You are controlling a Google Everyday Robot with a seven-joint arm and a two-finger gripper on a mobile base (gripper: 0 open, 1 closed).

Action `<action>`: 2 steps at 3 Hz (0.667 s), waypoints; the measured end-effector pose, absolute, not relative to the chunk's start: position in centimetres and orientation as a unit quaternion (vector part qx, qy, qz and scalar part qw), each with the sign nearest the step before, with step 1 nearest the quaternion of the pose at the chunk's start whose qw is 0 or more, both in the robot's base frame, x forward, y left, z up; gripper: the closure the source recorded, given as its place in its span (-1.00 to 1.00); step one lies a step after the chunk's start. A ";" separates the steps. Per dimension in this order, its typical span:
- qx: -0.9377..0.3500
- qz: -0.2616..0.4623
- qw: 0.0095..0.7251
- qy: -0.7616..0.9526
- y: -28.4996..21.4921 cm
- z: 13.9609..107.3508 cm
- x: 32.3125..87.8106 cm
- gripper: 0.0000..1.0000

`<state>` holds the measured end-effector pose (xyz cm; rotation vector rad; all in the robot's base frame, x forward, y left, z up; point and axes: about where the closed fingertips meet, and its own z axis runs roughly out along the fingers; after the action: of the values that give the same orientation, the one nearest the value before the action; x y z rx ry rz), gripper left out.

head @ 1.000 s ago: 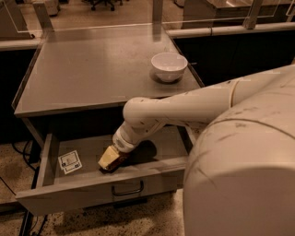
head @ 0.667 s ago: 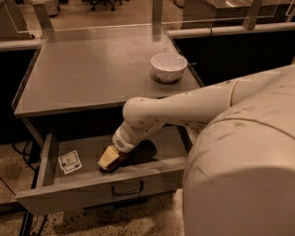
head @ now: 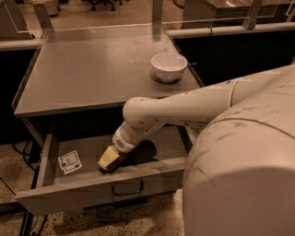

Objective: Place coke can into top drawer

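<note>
**Camera view: coke can [head: 121, 159] low in the top drawer [head: 92, 186]**

We make out the coke can only as a dark shape at the tip of the gripper [head: 109, 160], inside the open top drawer. Whether it is gripped, we cannot tell. Next, we judge: release, then lift clear. Above, a white bowl [head: 168, 66] sits on the grey counter [head: 92, 69].

A white bowl [head: 168, 66] sits upright on the grey surface [head: 92, 69], toward 2 o'clock from its middle and near the right edge; the claw [head: 109, 160] hangs well apart from it, at 7 o'clock. Metal posts [head: 157, 11] stand along the surface's far edge at 12 o'clock, and speckled floor [head: 115, 221] shows at 6 o'clock.
</note>
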<state>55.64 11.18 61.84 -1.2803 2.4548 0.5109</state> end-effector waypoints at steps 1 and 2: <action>-0.449 0.179 0.162 0.860 11.2 61.8 55.6 -0.31; -0.449 0.179 0.162 0.860 11.2 61.8 55.6 -0.77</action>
<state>55.64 11.18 61.84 -1.2804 2.4548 0.5110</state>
